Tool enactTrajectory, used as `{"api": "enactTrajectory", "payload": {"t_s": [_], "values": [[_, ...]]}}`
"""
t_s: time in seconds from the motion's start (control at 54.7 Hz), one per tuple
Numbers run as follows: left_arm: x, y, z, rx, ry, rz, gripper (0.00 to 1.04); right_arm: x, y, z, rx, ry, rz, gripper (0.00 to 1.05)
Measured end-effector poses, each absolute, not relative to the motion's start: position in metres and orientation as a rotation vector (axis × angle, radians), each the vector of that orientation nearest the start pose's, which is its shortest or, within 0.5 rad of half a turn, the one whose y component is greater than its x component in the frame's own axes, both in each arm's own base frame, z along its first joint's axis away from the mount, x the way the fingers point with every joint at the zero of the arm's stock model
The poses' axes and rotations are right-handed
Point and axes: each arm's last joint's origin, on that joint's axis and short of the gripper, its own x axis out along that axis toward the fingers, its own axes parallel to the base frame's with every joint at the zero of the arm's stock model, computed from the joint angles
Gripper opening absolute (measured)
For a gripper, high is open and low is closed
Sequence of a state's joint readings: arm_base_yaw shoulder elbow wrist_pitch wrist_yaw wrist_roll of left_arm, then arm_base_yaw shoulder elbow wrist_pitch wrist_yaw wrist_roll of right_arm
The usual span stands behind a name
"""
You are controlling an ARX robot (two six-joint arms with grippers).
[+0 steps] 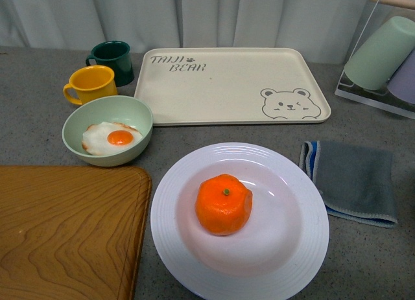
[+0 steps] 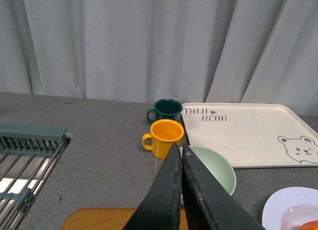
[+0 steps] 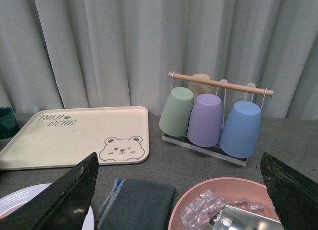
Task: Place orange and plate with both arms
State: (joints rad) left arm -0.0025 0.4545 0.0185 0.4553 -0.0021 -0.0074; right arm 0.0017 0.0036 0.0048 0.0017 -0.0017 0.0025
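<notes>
The orange (image 1: 224, 204) sits in the middle of the white ridged plate (image 1: 310, 248), near the front of the grey counter. Neither gripper shows in the front view. In the left wrist view my left gripper (image 2: 180, 146) is shut with nothing between its dark fingers, raised over the counter short of the green bowl; the plate (image 2: 288, 205) and a sliver of the orange (image 2: 311, 225) lie off to one side. My right gripper (image 3: 179, 155) stands wide open and empty, with an edge of the plate (image 3: 20, 200) beside one finger.
A cream bear tray (image 1: 227, 86) lies behind the plate. A green bowl with a fried egg (image 1: 107, 130), a yellow mug (image 1: 91, 83) and a dark green mug (image 1: 113, 59) stand left. A wooden board (image 1: 65, 229), grey cloth (image 1: 353, 180), cup rack (image 3: 213, 115), pink bowl of ice (image 3: 198, 195) and dish rack (image 2: 30, 160) surround them.
</notes>
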Motion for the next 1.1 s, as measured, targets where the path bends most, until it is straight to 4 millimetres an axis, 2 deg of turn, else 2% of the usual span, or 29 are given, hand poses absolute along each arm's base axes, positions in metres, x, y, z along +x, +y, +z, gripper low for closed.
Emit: {"api": "enactTrajectory", "payload": {"t_s": [0.86,1.098], "values": [[0.108,0.000,0.173,-0.007,-0.022,0.000,0.04,0.098,0.000,0.165,0.002,-0.003,0.003,0.95],[0.097,0.000,0.170,-0.007,-0.017,-0.002,0.04,0.098,0.000,0.165,0.002,-0.003,0.003,0.95]]}}
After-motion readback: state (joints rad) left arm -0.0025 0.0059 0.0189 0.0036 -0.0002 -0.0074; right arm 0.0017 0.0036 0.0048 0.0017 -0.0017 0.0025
